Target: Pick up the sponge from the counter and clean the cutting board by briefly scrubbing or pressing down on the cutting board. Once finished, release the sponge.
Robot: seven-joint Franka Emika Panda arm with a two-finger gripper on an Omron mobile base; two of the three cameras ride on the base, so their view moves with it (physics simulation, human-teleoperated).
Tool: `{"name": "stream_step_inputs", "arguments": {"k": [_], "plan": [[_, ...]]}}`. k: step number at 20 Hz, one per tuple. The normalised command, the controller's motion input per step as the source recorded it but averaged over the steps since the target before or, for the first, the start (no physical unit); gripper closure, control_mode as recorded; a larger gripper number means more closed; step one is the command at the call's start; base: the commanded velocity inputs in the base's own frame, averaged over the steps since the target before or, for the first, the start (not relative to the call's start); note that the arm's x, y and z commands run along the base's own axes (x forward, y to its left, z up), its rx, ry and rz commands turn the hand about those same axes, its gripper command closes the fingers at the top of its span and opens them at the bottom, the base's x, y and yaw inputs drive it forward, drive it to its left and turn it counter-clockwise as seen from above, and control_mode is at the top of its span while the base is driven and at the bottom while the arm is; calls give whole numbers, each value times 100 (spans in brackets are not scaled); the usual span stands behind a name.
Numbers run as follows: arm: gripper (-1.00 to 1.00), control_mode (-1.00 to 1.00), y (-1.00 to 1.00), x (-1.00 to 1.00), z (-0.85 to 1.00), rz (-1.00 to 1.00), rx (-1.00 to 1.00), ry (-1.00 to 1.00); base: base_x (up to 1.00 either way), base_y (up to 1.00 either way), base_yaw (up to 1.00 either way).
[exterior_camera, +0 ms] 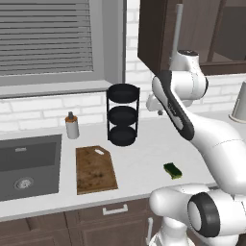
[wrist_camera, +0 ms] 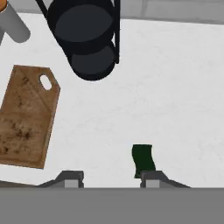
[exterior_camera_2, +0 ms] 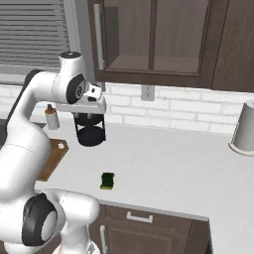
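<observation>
The sponge (exterior_camera: 173,170) (exterior_camera_2: 107,180) (wrist_camera: 143,159), a small block with a dark green top, lies on the light counter (exterior_camera: 144,149) (exterior_camera_2: 173,158) near its front edge. Left of it lies the brown wooden cutting board (exterior_camera: 95,169) (exterior_camera_2: 52,156) (wrist_camera: 26,118), handle slot at its far corner. My gripper (wrist_camera: 111,177) hangs high above the counter, close to the black rack, looking down. Its fingertips stand apart with nothing between them. In the hand view the sponge sits just above the right fingertip (wrist_camera: 151,177).
A black three-tier rack (exterior_camera: 123,115) (exterior_camera_2: 91,130) (wrist_camera: 85,39) stands behind the board. A soap dispenser (exterior_camera: 72,126) (exterior_camera_2: 51,117) and the dark sink (exterior_camera: 29,166) are at the left. A grey canister (exterior_camera: 239,103) (exterior_camera_2: 244,128) stands far right. Wall cabinets hang overhead.
</observation>
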Motion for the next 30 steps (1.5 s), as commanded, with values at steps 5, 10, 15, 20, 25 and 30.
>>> {"name": "stream_step_inputs", "arguments": {"k": [5,10,15,20,25,30], "plan": [[-100,-100,0,-38,-9,0,0,0,0,0,0],[-100,-100,-5,-87,-43,0,0,10,0,0,0],[-100,-100,-35,-24,-80,-1,0,12,0,0,0],[-100,-100,-41,0,-83,0,0,2,0,0,0],[-100,-100,-41,16,-72,0,0,3,0,0,0],[-100,-100,-25,45,-57,0,0,5,0,0,0]]}}
